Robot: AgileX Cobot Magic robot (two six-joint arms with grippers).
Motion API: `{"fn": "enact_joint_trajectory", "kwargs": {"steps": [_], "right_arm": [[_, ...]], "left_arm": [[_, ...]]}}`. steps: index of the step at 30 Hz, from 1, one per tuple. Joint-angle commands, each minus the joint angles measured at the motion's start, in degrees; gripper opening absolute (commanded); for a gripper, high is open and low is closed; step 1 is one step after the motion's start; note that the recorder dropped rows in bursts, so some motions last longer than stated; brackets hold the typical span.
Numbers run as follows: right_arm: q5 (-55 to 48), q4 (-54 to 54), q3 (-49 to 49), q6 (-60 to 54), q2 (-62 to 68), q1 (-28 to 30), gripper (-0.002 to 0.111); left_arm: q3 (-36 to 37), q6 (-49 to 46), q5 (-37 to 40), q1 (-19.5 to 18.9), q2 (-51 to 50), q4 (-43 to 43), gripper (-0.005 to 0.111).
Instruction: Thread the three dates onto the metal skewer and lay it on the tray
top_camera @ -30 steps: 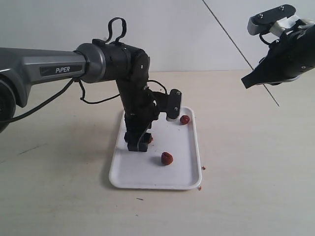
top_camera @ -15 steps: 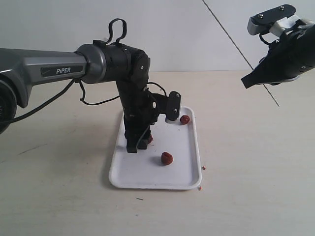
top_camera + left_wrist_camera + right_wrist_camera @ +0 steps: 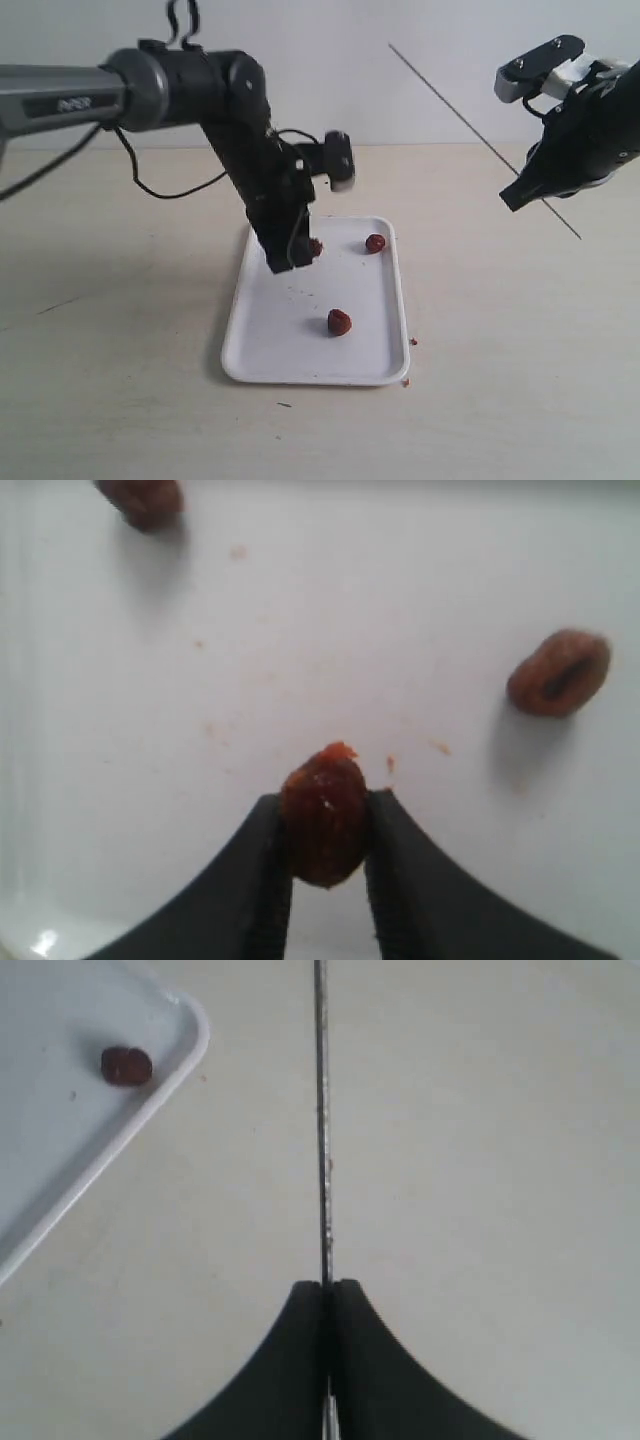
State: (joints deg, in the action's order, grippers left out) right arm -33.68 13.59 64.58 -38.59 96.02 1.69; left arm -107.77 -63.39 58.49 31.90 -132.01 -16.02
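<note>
**First date gripped, skewer waiting**

Tray [image 3: 258, 352] on worktop [image 3: 500, 390]. Near date [image 3: 339, 321] loose on it. My left end effector [image 3: 325, 805] pinches the third date [image 3: 314, 247] over the tray. Far date [image 3: 375, 242] lies by the far rim. My right end effector [image 3: 329, 1288] is clamped narrow on the metal skewer [image 3: 460, 116], held raised, slanted, well apart. Next, I judge: bring date to tip, squarely aligned. Arm label too blurred to read.
</note>
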Motion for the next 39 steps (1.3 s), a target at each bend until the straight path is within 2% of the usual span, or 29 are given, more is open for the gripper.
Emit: {"fn": "enact_joint_trajectory", "kwargs": {"steps": [1, 2, 4, 6, 9, 12, 16, 19, 26, 39], "right_arm": [[-2.8, -0.6, -0.2, -3.8, 4.2, 0.3, 0.0], [-3.4, -0.5, -0.2, -5.4, 5.4, 0.3, 0.0], [-4.4, -0.5, -0.2, -7.9, 6.6, 0.3, 0.0], [-5.9, 1.1, -0.2, -12.4, 7.5, 0.3, 0.0], [-8.2, 6.7, -0.2, -21.5, 7.9, 0.3, 0.0], [-10.6, 13.0, -0.2, -31.7, 7.9, 0.3, 0.0], [-10.7, 22.3, -0.2, -43.1, 7.9, 0.3, 0.0], [-10.6, 25.3, -0.2, -47.3, 7.9, 0.3, 0.0], [-5.1, 27.5, -0.2, -48.1, 7.9, 0.3, 0.0], [-5.7, 28.9, -0.2, -51.4, 7.9, 0.3, 0.0]], "left_arm": [[-0.1, -7.0, 3.6, -7.2, 5.2, -22.8, 0.026], [-0.1, -8.5, 6.2, -9.8, 5.9, -29.9, 0.026], [-0.6, -10.2, 11.2, -13.5, 6.3, -38.0, 0.026], [-1.2, -10.5, 11.5, -17.1, 6.3, -45.0, 0.026], [-1.2, -6.7, 11.5, -20.7, 6.3, -47.3, 0.026], [-1.2, -4.4, 11.5, -22.7, 6.3, -47.4, 0.026], [-1.1, -3.6, 11.5, -22.7, 6.3, -47.6, 0.026], [-1.1, -3.6, 11.5, -21.8, 6.3, -47.8, 0.026], [-1.1, -1.0, 11.5, -21.2, 6.3, -47.5, 0.026], [-1.1, 1.3, 11.5, -21.2, 6.3, -45.9, 0.026]]}}
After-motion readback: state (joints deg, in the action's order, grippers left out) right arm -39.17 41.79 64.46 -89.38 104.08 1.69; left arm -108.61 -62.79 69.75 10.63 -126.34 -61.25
